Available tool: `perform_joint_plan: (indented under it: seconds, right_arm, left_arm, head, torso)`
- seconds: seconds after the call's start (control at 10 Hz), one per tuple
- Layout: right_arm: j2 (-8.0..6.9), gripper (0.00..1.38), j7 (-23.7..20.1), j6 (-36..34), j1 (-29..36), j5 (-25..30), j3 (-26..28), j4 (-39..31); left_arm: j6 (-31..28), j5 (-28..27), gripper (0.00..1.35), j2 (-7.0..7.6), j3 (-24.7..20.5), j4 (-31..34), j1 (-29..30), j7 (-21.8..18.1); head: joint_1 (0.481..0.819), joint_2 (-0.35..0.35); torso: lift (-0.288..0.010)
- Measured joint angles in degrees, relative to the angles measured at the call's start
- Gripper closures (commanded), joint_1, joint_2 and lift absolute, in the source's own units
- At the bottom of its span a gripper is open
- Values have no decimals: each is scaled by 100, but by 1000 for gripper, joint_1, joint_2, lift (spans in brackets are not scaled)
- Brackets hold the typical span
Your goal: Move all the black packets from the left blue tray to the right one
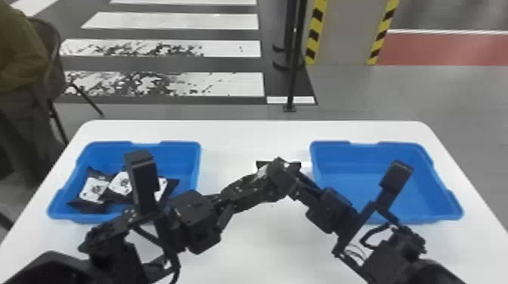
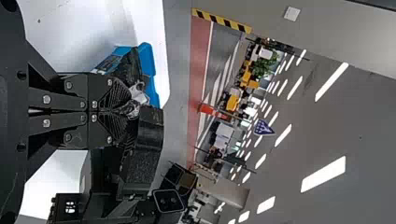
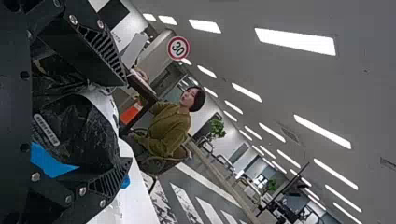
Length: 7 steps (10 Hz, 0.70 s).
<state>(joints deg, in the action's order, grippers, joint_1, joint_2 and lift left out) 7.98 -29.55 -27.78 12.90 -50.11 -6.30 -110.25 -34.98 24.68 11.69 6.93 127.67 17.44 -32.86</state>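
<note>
Right claw (image 1: 286, 180) stands open, a black packet (image 3: 79, 130) between its fingers.

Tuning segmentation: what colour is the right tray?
The right tray is plain blue, clearest in the head view.

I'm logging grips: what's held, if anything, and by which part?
A black packet, by what looks like a crumpled edge, in the left gripper; the right gripper is open around it.

Bright ceiling strips; soft shadows
</note>
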Motion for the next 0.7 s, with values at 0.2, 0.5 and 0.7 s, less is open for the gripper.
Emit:
perform_joint_plan:
  seconds: [0.2, 0.5, 0.7]
  right_arm:
    - [2, 1280, -6, 20, 13, -15, -27, 8]
    - [-5, 1280, -53, 51, 72, -32, -38, 36]
    - [-12, 1282, -70, 51, 87, -75, -45, 82]
  left_arm:
    - [-9, 3, 1204, 0, -24, -5, 20, -2]
    - [47, 18, 1170, -3, -36, -7, 28, 2]
    - [94, 79, 475, -20, -90, -17, 60, 64]
  head:
    - [695, 0]
    - [695, 2]
    - [695, 10]
  torso:
    - [-140]
    - [-140]
    - [-140]
